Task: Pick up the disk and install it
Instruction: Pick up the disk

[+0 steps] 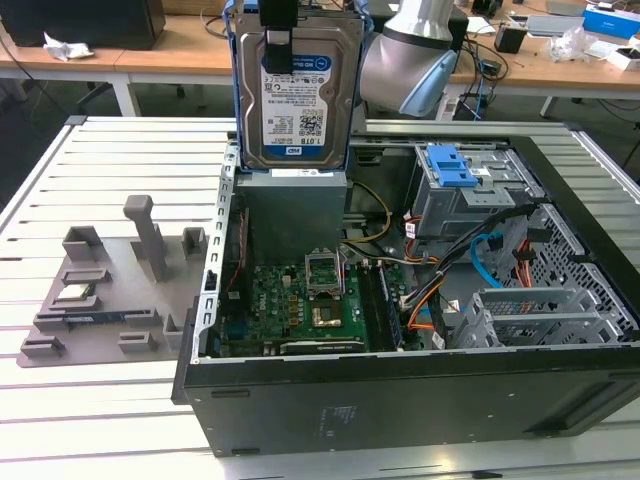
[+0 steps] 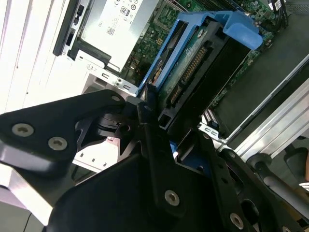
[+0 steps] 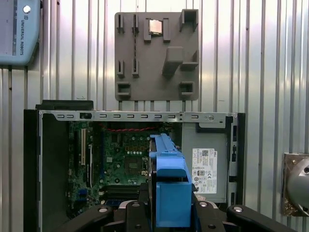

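Holding the disk (image 1: 295, 95) by its top end, the claw (image 1: 279, 35) is shut tight on it. In the second wrist view one black finger (image 2: 152, 145) presses on the disk's blue frame. The disk hangs straight down from the claw, standing up tall, and its white-and-blue sticker faces the exterior view.

Right under the claw is the open computer box (image 1: 400, 400), lying on its side with the lid off. The disk's low edge looks close to a gray metal block (image 1: 290, 210) inside the box, but I cannot tell if they touch. Lower down below the claw lies the green board (image 1: 290, 300) with its little parts. Off to the exterior view's right of the claw, inside the box, sits a blue latch (image 1: 455, 165) on a silver cage.

Farther from the claw, to the exterior view's left, a gray tray (image 1: 110, 290) lies flat on the metal table (image 1: 100, 160). A small square chip (image 1: 75, 293) rests in the tray. Behind the claw is the fat gray robot arm (image 1: 410, 60).
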`<state>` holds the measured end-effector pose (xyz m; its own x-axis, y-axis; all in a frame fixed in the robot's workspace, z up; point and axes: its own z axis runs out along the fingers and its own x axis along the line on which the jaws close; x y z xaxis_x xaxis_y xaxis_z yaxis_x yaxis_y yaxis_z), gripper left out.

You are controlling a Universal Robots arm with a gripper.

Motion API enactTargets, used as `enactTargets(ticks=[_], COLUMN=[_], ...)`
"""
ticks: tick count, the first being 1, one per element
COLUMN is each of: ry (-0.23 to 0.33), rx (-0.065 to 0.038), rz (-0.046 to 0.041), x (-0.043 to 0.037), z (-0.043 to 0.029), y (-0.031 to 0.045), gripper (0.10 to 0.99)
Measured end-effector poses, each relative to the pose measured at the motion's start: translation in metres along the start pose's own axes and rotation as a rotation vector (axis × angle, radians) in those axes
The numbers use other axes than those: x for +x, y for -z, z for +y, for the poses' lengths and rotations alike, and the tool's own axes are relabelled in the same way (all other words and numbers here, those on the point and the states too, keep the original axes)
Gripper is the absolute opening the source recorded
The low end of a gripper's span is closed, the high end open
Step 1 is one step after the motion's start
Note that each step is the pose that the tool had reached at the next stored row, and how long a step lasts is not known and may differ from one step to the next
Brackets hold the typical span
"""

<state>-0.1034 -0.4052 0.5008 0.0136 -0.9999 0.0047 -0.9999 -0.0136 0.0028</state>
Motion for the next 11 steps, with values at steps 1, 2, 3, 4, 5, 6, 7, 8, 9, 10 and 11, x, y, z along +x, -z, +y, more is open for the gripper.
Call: enactTargets(ticks=[1,2,3,4,5,6,7,8,9,10,11], ry=[0.0,0.0,0.0,0.0,0.0,0.0,0.0,0.0,0.0,0.0,0.0], rx=[0.0,0.0,0.0,0.0,0.0,0.0,0.0,0.0,0.0,0.0,0.0], rz=[0.0,0.0,0.0,0.0,0.0,0.0,0.0,0.0,0.0,0.0,0.0], x=[0.0,0.0,0.0,0.0,0.0,0.0,0.0,0.0,0.0,0.0,0.0], z=[-0.0001,-0.0002,-0.0002,-0.0002,-0.0003,-0.0003,-0.0003,-0.0003,-0.0004,-0.0004,-0.0005], y=[0.0,0.0,0.0,0.0,0.0,0.0,0.0,0.0,0.0,0.0,0.0], gripper=[0.365,0.365,0.365,0.365,0.365,0.365,0.365,0.365,0.365,0.365,0.365])
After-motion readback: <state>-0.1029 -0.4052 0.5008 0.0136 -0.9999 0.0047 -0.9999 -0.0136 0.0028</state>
